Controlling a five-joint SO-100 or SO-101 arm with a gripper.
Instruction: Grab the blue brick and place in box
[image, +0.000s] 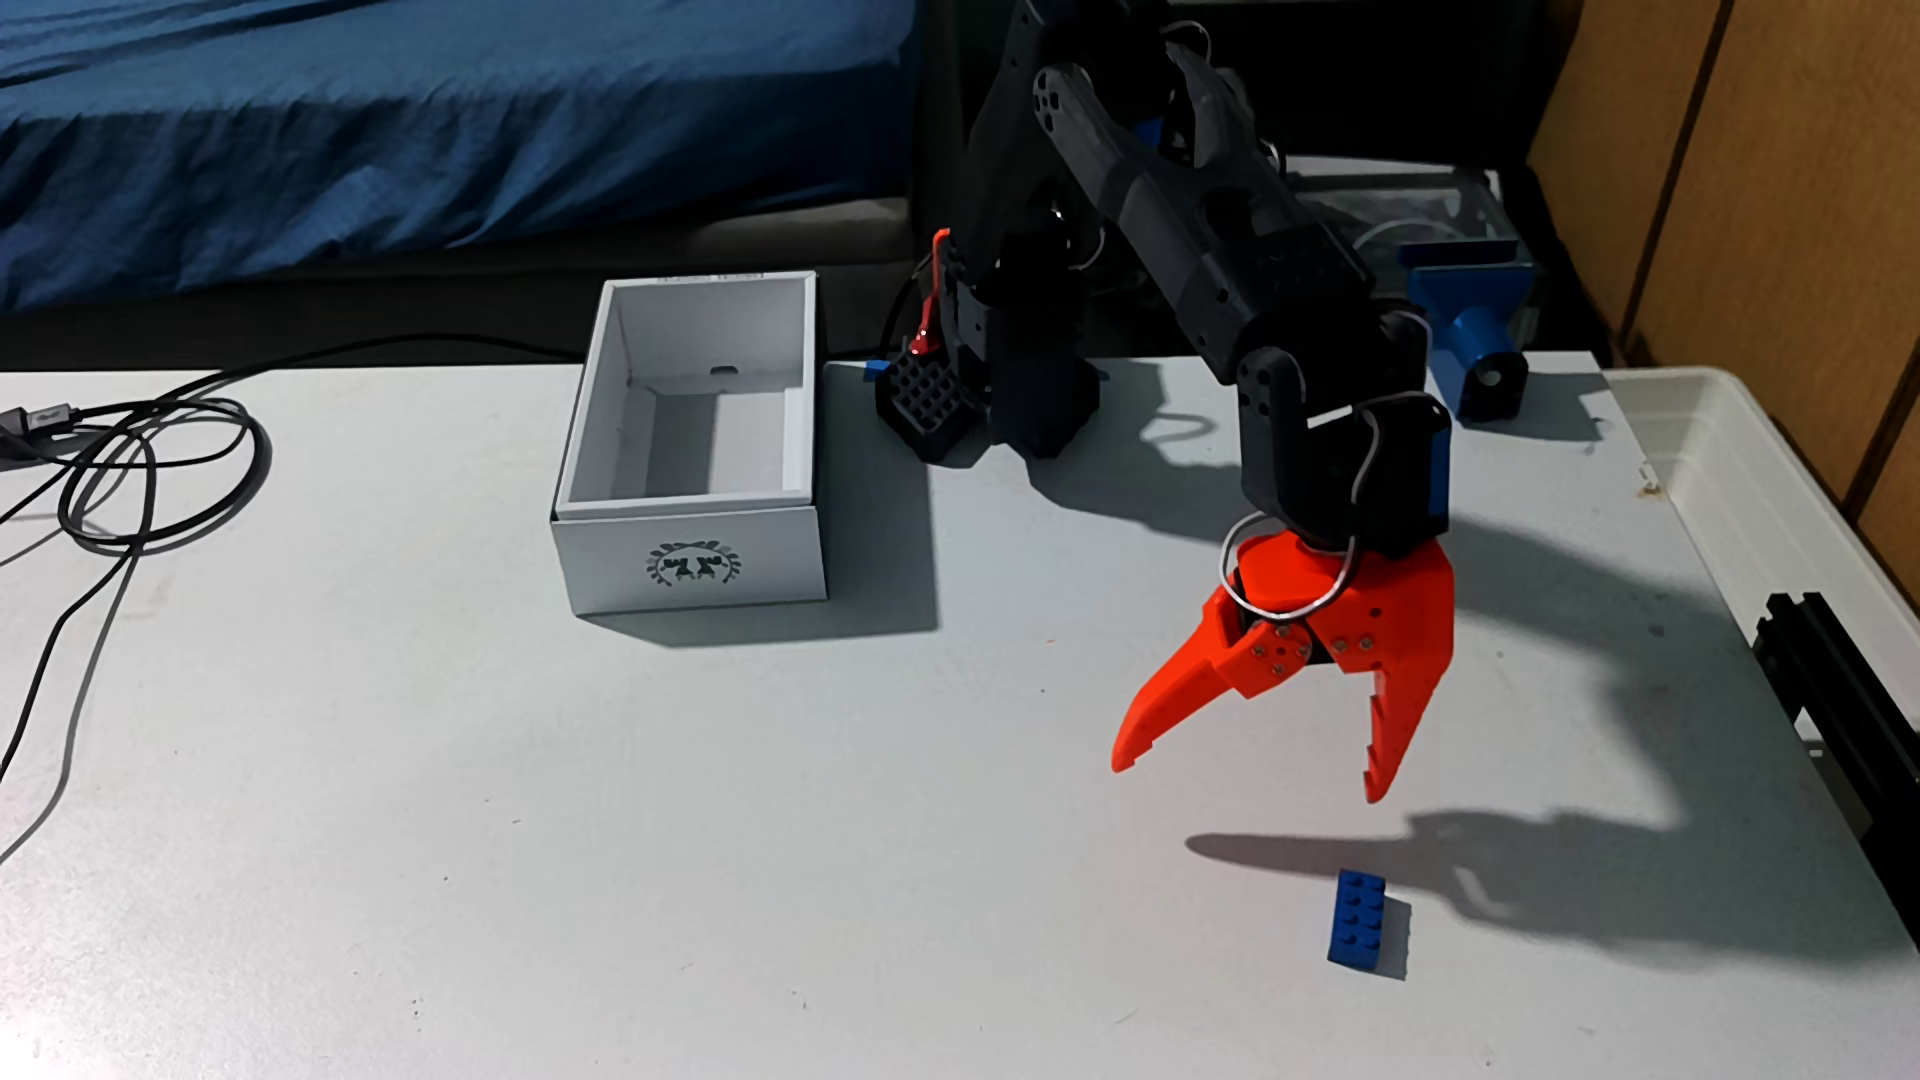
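The gripper (1247, 774) hangs wide open and empty, above the table. The brick (1357, 919) lies just below and slightly right of it in the fixed view, long axis running toward the camera, so it probably needs a short drop.

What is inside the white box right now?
The box shows only bare white walls and floor, no brick; its near wall hides the front floor strip. The blue brick lies on the table.

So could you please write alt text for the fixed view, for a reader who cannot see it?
An orange gripper on a black arm hangs open above a small blue brick lying on a white table. An open white box stands farther back to the left, with nothing visible inside.
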